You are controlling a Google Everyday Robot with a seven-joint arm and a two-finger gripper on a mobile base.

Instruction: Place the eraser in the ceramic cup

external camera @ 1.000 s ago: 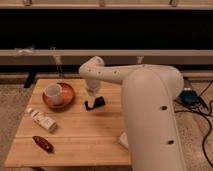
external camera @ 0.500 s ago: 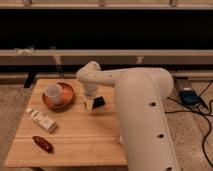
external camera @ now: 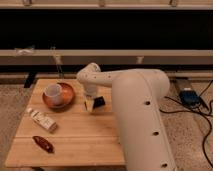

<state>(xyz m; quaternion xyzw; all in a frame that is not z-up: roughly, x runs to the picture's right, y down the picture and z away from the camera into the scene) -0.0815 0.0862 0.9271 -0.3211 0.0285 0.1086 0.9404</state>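
Since a second ago the white arm [external camera: 135,100] has moved down over the wooden table [external camera: 80,142]. The gripper [external camera: 91,104] now hangs low near the table's middle, right against the black eraser [external camera: 100,101]. Whether the claw is apart, together or clamped, I cannot tell. The white cup [external camera: 53,92] stands in a reddish-brown bowl [external camera: 68,98] to the left, apart from the eraser. A pale block [external camera: 41,120] and a dark red object [external camera: 43,144] lie nearer the front left.

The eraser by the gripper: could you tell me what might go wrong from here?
The gripper sits right at the eraser; an off-centre grasp could push it aside. The ceramic cup stands in the bowl, so a missed drop may land in the bowl instead.
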